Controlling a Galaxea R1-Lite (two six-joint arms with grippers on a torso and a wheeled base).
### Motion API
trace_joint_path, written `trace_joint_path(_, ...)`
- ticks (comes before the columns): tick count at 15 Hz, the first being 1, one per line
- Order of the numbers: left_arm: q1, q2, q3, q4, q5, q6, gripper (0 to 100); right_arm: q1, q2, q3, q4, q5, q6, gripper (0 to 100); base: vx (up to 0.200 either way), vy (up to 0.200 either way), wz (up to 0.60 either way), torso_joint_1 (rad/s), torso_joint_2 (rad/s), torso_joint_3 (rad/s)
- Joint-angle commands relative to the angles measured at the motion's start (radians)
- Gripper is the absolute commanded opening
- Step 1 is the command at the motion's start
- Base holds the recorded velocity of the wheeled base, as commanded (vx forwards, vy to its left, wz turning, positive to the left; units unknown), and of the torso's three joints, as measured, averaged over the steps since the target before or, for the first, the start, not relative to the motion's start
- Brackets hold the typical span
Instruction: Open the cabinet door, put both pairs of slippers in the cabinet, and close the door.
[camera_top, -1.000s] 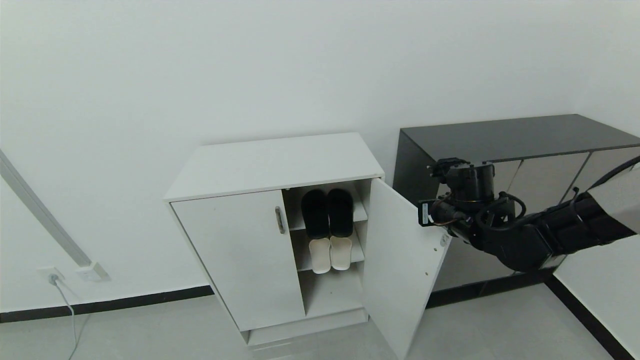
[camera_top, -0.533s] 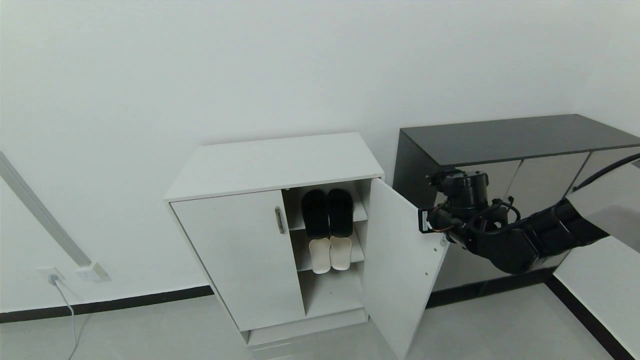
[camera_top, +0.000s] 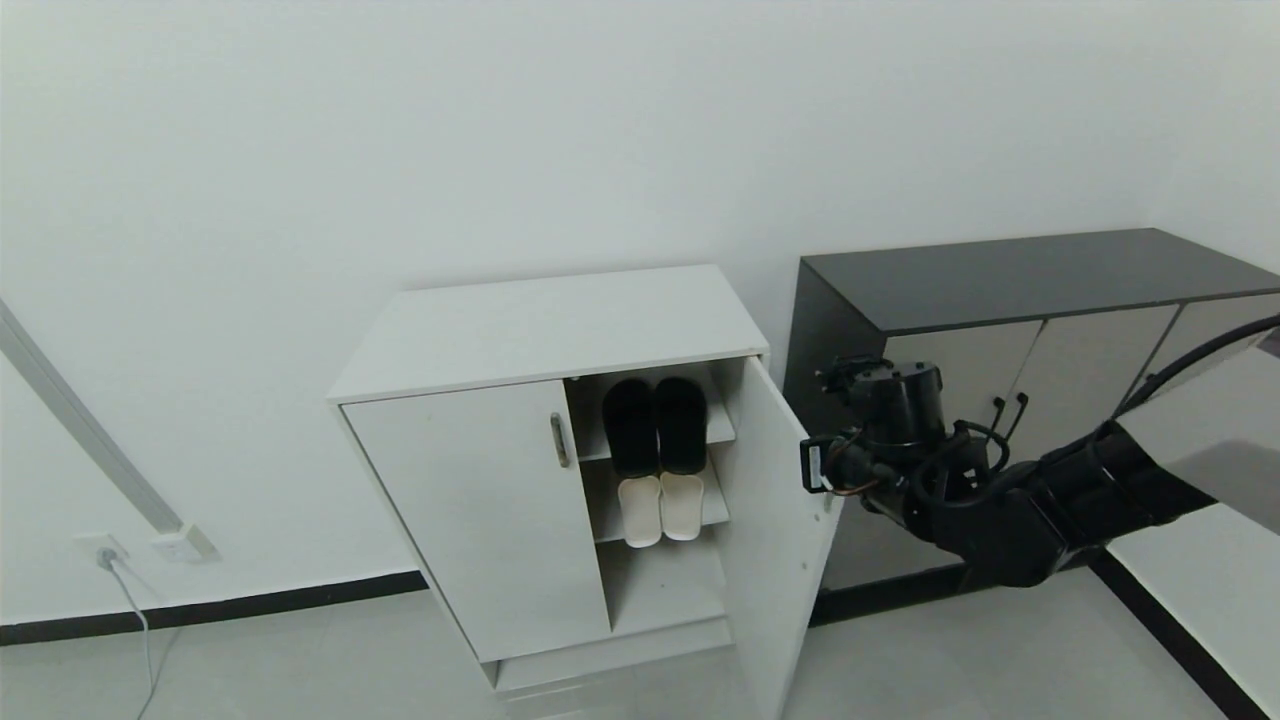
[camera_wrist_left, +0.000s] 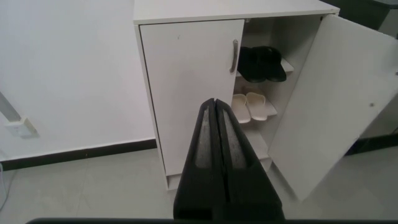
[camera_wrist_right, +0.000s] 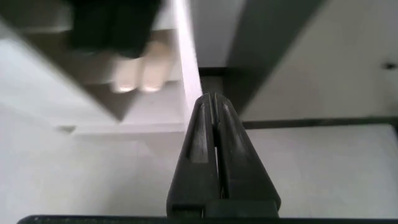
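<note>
As the black slippers (camera_top: 655, 425) and white slippers (camera_top: 660, 508) lie on the cabinet (camera_top: 550, 325) shelves, you need only push. The half-open door (camera_top: 780, 560) looks stiff, light and hinged, so press near its free edge beside the right gripper (camera_wrist_right: 215, 99), jaws pressed together. The left gripper (camera_wrist_left: 214, 106) is likewise.

**Diffuse indoor light, with no hard shadows.**
The white wall (camera_top: 640, 130) is evenly bright. Soft shade fills the interior of the cabinet (camera_top: 540, 330) behind its open door (camera_top: 780, 520). The top of the black sideboard (camera_top: 1000, 270) carries a dull sheen, and the pale floor (camera_top: 1000, 660) reflects faintly below the cabinet.
</note>
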Motion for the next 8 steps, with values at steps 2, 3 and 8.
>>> trace_joint_path(2, -0.001, 0.001, 0.0, 0.0, 0.001, -0.002, 0, 0.093, -0.087, 0.059, -0.02, 0.003, 0.005, 0, 0.0, 0.0, 0.0, 0.0, 0.0, 0.0)
trace_joint_path(3, -0.001, 0.001, 0.0, 0.0, 0.001, -0.002, 0, 0.093, -0.092, 0.083, -0.056, 0.009, 0.002, 0, 0.0, 0.0, 0.0, 0.0, 0.0, 0.0)
trace_joint_path(8, -0.001, 0.001, 0.0, 0.0, 0.001, 0.0, 0, 0.098, -0.105, 0.229, -0.245, 0.079, -0.052, 0, 0.0, 0.0, 0.0, 0.0, 0.0, 0.0)
